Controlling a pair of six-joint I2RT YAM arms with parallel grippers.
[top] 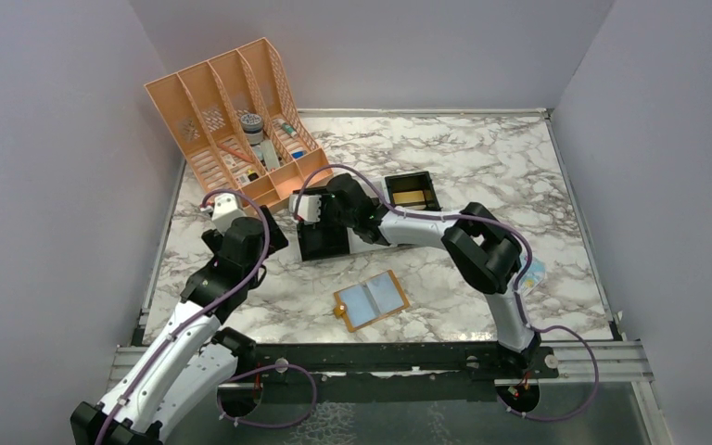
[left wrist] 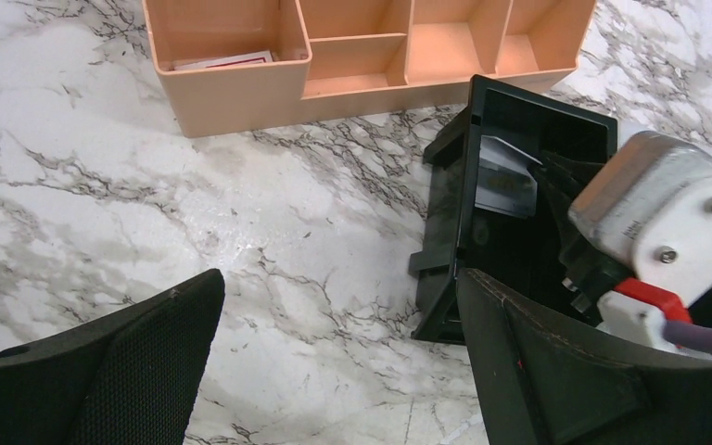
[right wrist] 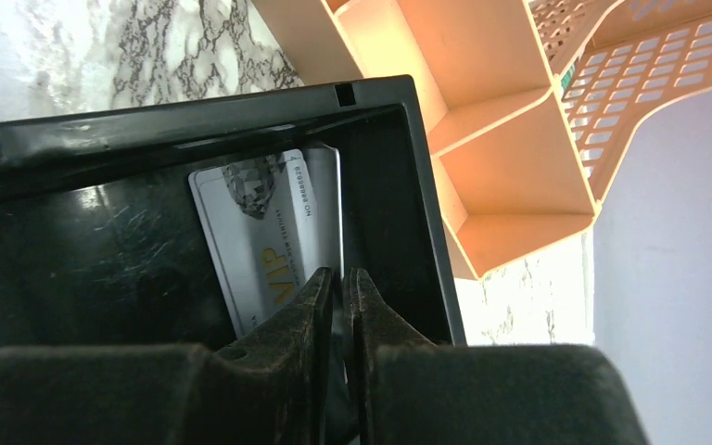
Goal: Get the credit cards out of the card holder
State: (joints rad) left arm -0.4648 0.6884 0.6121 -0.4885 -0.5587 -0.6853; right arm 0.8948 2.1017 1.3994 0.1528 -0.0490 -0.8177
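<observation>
With the card holder point(top: 371, 299) left open on the surface point(top: 519, 167) and the credit cards point(right wrist: 260, 232) laid in the black bin point(right wrist: 399, 185), the right gripper point(right wrist: 341, 278), barely parted at a card's edge with its hold not discernible, is best opened wider before being lifted, while the left gripper point(left wrist: 338, 287) is spread wide and empty.

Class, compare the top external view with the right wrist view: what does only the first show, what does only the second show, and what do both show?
Only the top external view: the card holder lying open on the marble table. Only the right wrist view: a grey card marked VIP inside the black bin, with the right tool at its edge. Both: the black bin and the peach organizer.
</observation>
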